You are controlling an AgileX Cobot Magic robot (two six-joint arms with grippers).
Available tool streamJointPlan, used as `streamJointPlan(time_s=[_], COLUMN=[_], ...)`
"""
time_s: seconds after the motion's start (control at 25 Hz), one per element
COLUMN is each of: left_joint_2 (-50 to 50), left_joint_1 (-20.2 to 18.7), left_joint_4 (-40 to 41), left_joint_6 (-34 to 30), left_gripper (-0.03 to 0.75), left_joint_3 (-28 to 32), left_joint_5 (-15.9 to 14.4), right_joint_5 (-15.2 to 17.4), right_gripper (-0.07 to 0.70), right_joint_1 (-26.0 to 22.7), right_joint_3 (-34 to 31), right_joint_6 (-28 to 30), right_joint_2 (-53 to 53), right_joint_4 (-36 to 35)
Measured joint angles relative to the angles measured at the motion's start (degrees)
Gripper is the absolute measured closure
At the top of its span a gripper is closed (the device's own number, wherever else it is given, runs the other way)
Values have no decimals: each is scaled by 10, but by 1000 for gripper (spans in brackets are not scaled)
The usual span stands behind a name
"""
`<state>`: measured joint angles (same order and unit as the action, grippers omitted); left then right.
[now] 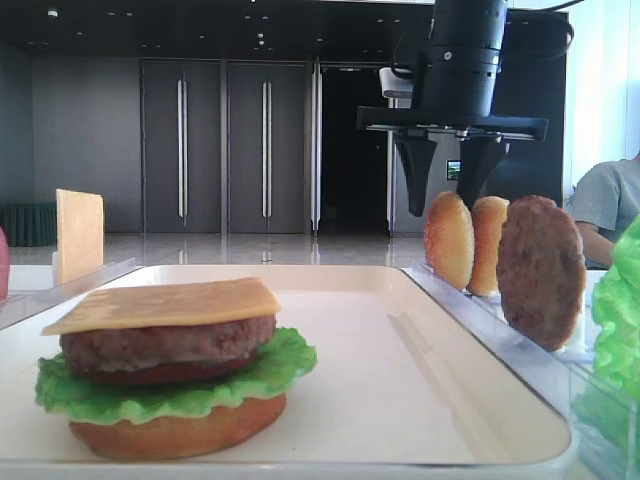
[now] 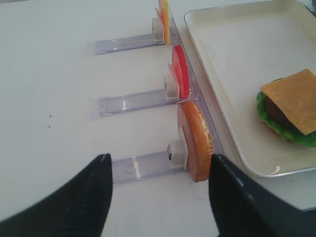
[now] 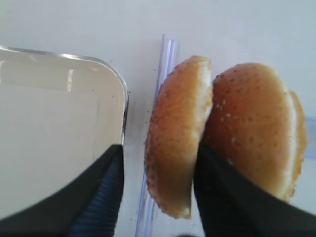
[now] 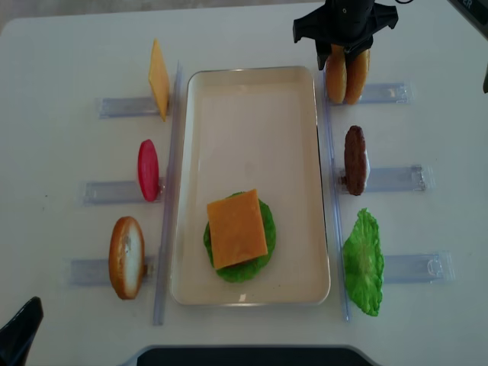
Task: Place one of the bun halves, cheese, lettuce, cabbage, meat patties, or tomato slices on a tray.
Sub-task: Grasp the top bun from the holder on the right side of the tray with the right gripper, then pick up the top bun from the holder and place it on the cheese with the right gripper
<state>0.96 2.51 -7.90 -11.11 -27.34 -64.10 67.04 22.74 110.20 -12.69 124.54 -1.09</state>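
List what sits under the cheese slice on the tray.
Under the cheese slice on the tray: a meat patty, something red beneath it, lettuce, then a bun base. The cheese hides the patty's top; the overhead view shows only lettuce around it.

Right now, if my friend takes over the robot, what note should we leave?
Right tool: lowered over the first sesame bun top in the far right rack, one finger either side, jaws part open, not clamped yet.
Left tool: open, empty, hovering near the bun base in the left rack.
Tray: holds a stack of bun base, lettuce, patty, cheese on top.
Left to do: close on the bun top, lift it, set it on the tray, probably on the stack.
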Motion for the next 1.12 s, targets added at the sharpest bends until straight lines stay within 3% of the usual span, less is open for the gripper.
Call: streamJointPlan(time_s=[0.24, 0.68, 0.84, 1.12], left_joint_2=[0, 0, 0, 0], left_joint_1=[0, 0, 0, 0], left_joint_4=[0, 0, 0, 0], left_joint_6=[0, 0, 0, 0], left_gripper=[244, 244, 244, 244], left_joint_3=[0, 0, 0, 0], left_joint_5=[0, 0, 0, 0], right_joint_5=[2, 8, 28, 30], right_gripper=[450, 456, 466, 470], right_joint_1=[0, 3, 14, 21], right_joint_3=[0, 7, 43, 109], right_joint_6=[0, 0, 0, 3], right_joint_2=[0, -6, -24, -53], right_joint_4=[11, 3, -4, -21])
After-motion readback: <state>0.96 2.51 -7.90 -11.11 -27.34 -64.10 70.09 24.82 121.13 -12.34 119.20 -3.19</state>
